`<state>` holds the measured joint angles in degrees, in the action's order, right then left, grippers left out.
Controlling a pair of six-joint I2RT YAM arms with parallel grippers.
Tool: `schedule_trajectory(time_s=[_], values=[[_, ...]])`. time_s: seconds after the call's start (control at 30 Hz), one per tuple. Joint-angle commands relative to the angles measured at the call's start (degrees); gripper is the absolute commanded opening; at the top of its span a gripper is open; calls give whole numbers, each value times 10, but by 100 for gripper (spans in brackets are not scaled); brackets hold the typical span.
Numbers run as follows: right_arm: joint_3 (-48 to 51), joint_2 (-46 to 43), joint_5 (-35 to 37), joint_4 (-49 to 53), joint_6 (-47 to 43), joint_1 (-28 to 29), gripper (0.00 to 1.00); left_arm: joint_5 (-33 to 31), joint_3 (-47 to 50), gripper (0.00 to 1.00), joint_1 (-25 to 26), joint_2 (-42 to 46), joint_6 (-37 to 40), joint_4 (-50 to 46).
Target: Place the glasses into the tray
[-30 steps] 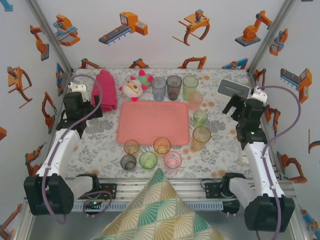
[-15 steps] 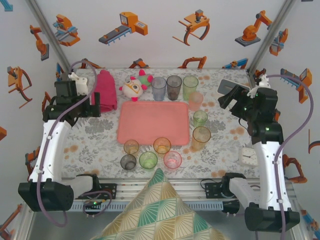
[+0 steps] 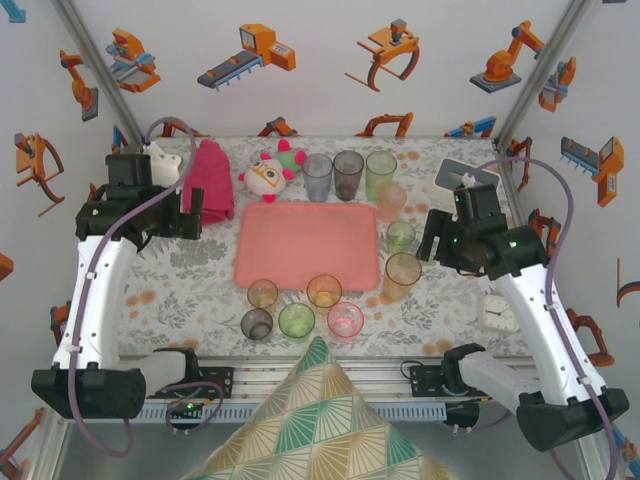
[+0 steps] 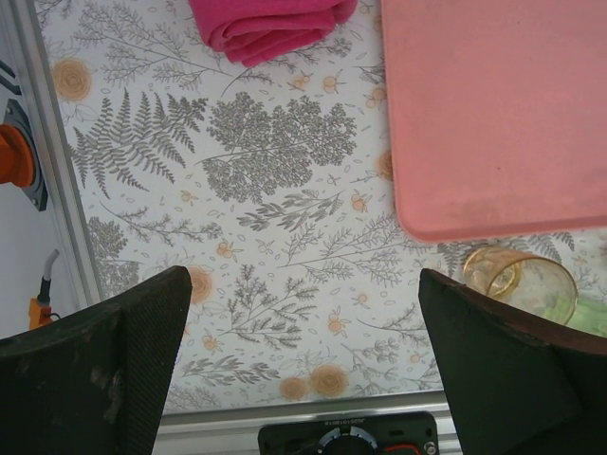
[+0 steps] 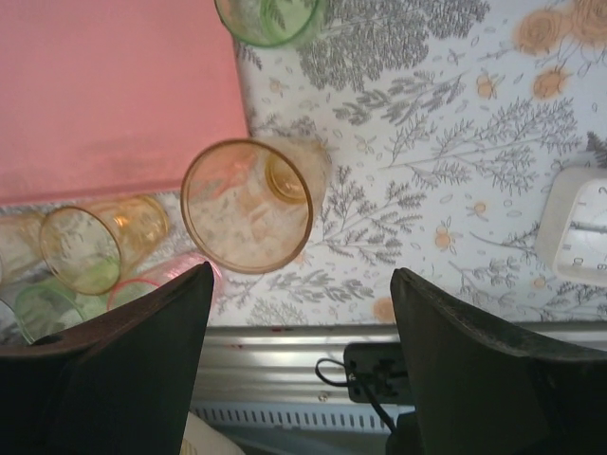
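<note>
Right wrist view: right gripper point(image 5: 302, 284), jaws apart and empty, hovers near the tall amber tumbler point(image 5: 248, 204) beside the tray point(image 5: 104, 85)'s near-right corner; the jaws should straddle the tumbler squarely before closing. Left gripper point(image 4: 303, 284) wide, empty.

Glasses point(image 3: 403, 275) behind, R & front of tray point(image 3: 308, 245); towel point(image 3: 208, 182) L.

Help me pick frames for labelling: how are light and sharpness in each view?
Top external: even, soft light, faint shadows, everything sharp. Left wrist: tray and tablecloth crisp, its fingers dark and underexposed. Right wrist: amber glass slightly soft, white clock bright and cut by the edge.
</note>
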<state>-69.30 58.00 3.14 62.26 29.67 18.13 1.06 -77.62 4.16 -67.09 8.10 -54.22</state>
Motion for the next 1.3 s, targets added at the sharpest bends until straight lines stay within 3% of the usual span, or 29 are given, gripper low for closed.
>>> schedule_trajectory(time_s=[0.0, 0.57, 1.27], values=[[29, -3, 32, 30, 35, 21, 68, 24, -14, 97, 4, 15, 10, -35], [58, 80, 47, -19, 33, 67, 64, 42, 0, 97, 11, 32, -8, -39], [94, 137, 73, -80, 38, 69, 59, 71, 32, 97, 13, 36, -21, -47]])
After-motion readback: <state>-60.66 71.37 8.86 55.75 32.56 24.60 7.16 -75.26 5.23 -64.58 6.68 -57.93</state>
